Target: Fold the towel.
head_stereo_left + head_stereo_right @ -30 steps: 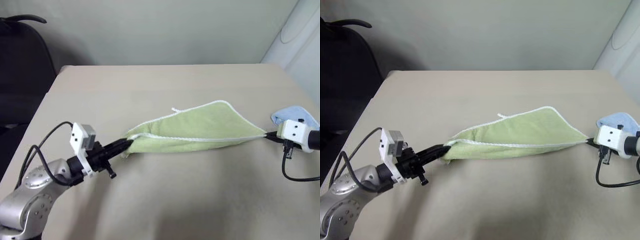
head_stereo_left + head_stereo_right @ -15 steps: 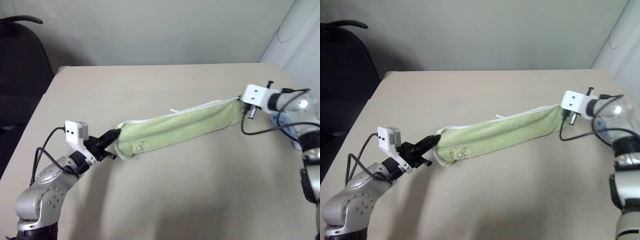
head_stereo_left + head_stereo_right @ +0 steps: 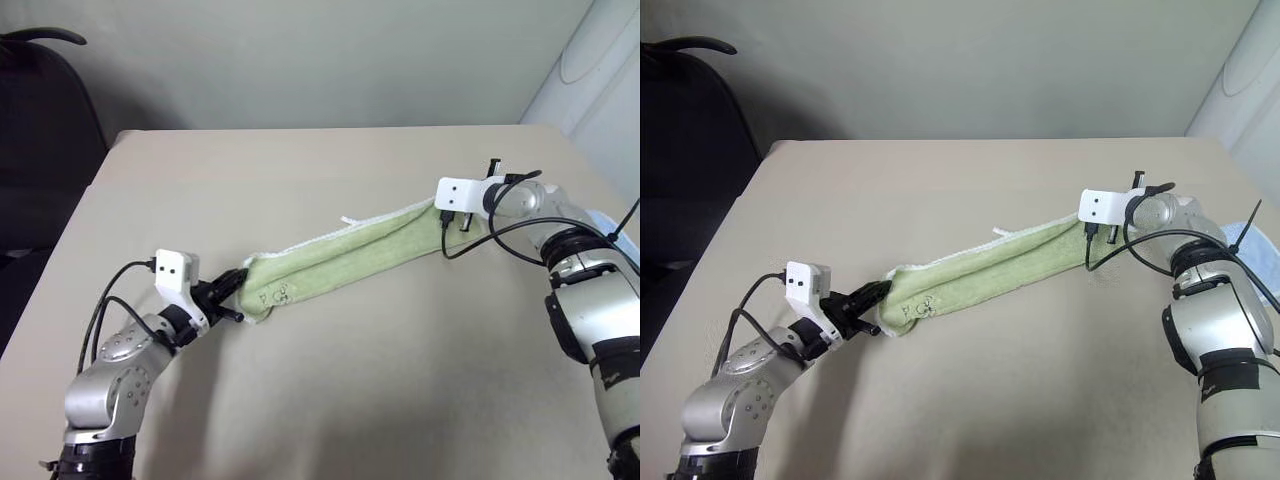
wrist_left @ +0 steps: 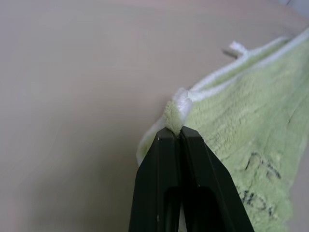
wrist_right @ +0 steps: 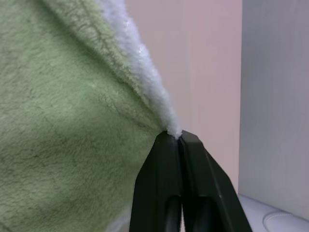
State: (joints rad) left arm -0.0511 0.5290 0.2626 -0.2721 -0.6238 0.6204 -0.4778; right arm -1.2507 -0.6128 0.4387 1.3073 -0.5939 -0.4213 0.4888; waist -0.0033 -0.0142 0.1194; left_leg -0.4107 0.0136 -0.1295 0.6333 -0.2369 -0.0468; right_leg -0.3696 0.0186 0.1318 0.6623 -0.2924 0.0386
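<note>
Now the light green towel (image 3: 345, 258) lies stretched in a long narrow band across the beige table (image 3: 300, 390), where 1 second ago it hung as a wider, sagging fold. The left gripper (image 4: 179, 136) and right gripper (image 5: 178, 137) each pinch an end corner, fingers closed tight. That suggests 1 fold is made. No containers are present.

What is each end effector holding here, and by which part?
Both pinch the light green terry towel: the left end effector at its near-end corner, the right end effector at the white-edged far-end corner.
</note>
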